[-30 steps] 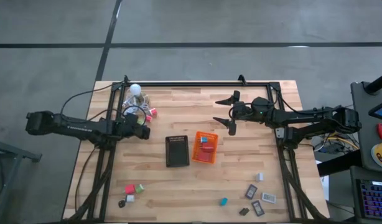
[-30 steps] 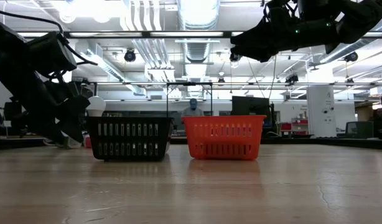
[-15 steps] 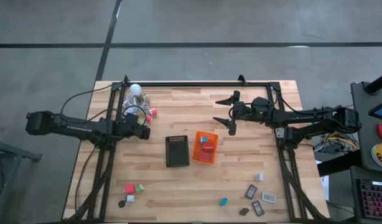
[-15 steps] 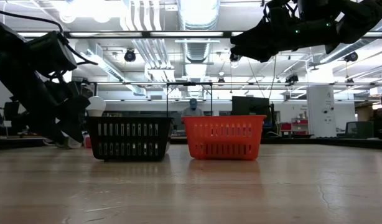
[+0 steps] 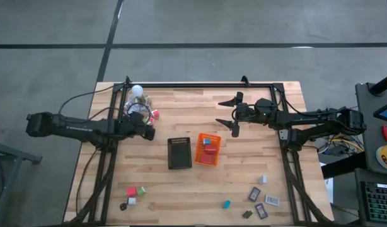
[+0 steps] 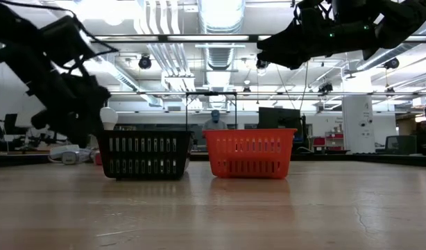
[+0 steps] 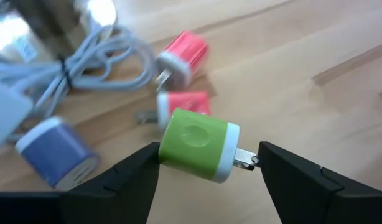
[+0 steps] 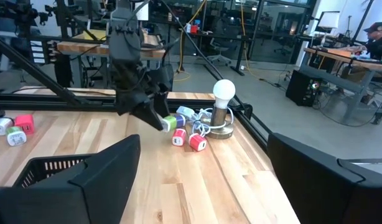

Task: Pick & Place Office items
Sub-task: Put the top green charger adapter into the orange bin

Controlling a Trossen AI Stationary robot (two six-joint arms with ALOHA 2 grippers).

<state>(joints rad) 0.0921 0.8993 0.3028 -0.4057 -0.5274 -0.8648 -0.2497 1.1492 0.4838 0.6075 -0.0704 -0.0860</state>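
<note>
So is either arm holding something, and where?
The left gripper holds a green-and-white plug block by its two ends. The right gripper is open, empty.

Both arms are dark, near-black, built of slim tubular links joined by chunkier rounded joint housings, with thin black cables trailing along them. The left gripper (image 7: 206,165) ends in two broad, matte black wedge-shaped fingers (image 7: 125,180). The right gripper (image 8: 200,174) has similar flat, angular black fingers (image 8: 101,171) with smooth faces.

No readable text, label or number anywhere
</note>
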